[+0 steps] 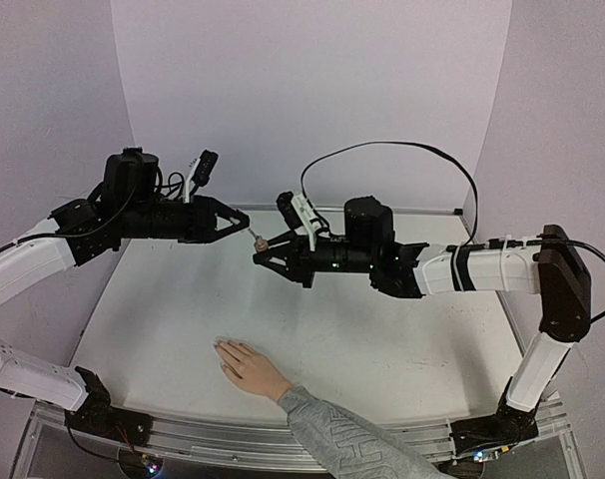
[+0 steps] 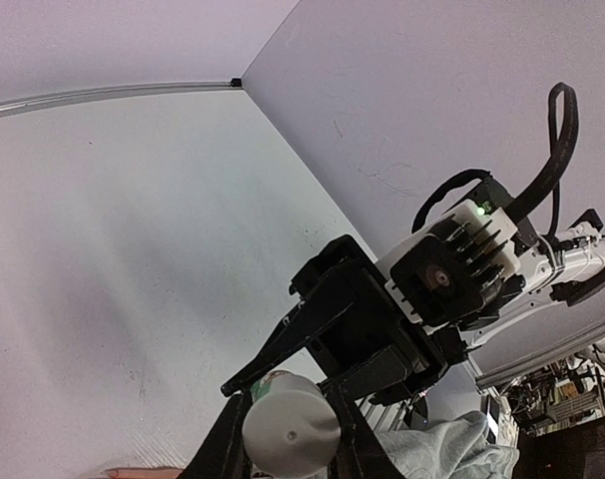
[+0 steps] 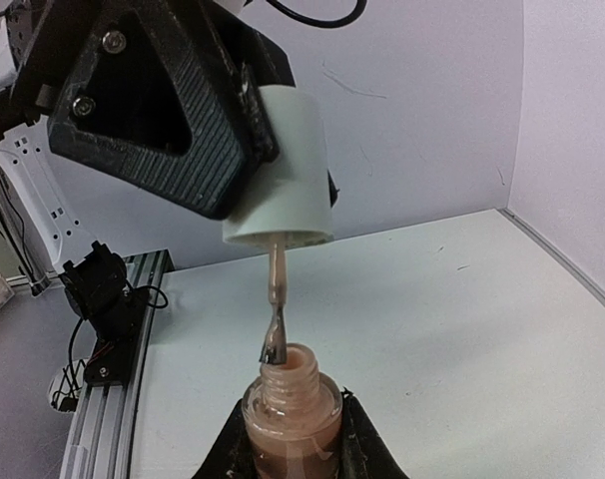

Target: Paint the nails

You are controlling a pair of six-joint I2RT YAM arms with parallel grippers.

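A light-skinned hand (image 1: 249, 368) with a grey patterned sleeve (image 1: 342, 439) lies flat on the table at the near middle. Its nails (image 1: 222, 347) are too small to make out. My left gripper (image 1: 247, 229) (image 2: 288, 444) is shut on a white cap (image 2: 291, 431) (image 3: 283, 180) that carries a brush (image 3: 274, 339). My right gripper (image 1: 260, 251) (image 3: 293, 454) is shut on an open bottle of peach polish (image 3: 293, 419). The brush tip sits at the rim of the bottle's mouth. Both grippers meet high above the table, behind the hand.
The white table (image 1: 382, 339) is walled by pale panels at the back and both sides. A metal rail (image 1: 233, 439) runs along the near edge. A black cable (image 1: 402, 148) loops above the right arm.
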